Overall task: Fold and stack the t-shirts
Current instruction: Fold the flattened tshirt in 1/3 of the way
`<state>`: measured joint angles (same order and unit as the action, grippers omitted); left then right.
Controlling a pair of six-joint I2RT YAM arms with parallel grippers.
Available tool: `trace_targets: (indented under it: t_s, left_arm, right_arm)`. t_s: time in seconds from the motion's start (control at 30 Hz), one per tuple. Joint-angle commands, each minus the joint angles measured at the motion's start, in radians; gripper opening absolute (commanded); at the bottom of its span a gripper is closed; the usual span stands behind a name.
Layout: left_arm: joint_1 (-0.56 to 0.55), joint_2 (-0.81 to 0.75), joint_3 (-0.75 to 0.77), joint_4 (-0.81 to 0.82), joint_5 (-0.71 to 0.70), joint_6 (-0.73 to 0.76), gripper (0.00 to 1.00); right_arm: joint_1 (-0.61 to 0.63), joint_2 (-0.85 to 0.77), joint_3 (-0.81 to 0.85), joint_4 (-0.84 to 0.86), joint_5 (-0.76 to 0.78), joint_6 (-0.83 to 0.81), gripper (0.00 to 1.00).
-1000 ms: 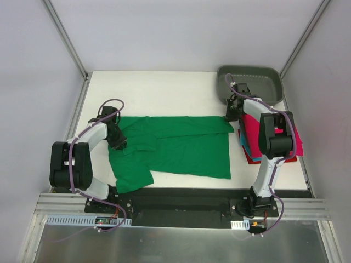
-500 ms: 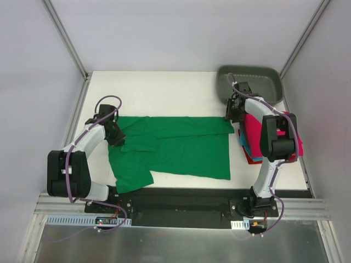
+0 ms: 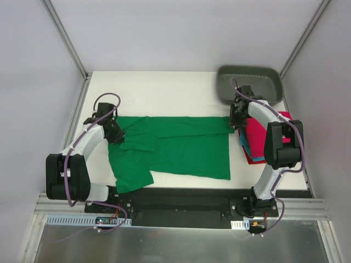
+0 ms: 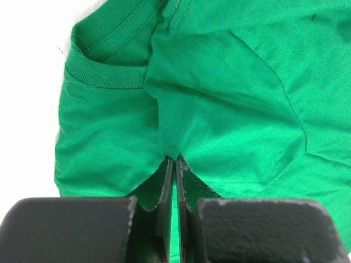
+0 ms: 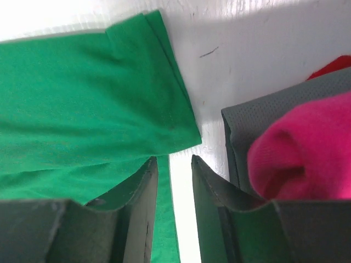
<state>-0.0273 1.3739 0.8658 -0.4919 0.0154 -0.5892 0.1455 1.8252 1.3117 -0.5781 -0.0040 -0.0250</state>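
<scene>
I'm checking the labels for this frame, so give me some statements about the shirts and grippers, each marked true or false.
1. The left gripper is shut on the green t-shirt. True.
2. The right gripper is clamped shut. False: its jaws stand apart at the shirt's far right corner.
3. The green t-shirt lies in the grey tray. False: it lies spread on the white table.
4. A crimson-pink shirt tops the folded stack. True.
</scene>
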Motion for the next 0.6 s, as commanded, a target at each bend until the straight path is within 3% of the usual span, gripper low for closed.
trace_targets:
  t_s: [0.0,0.57]
  left_arm:
    - [-0.006,-0.024,0.027,-0.019,-0.017,-0.012,0.00]
    - [-0.005,-0.013,0.022,-0.019,0.000,-0.009,0.00]
  right_arm:
    - [-0.001,0.005,-0.003,-0.045,0.032,0.020,0.34]
    - [0.012,0.108,0.003,-0.022,0.070,0.057,0.32]
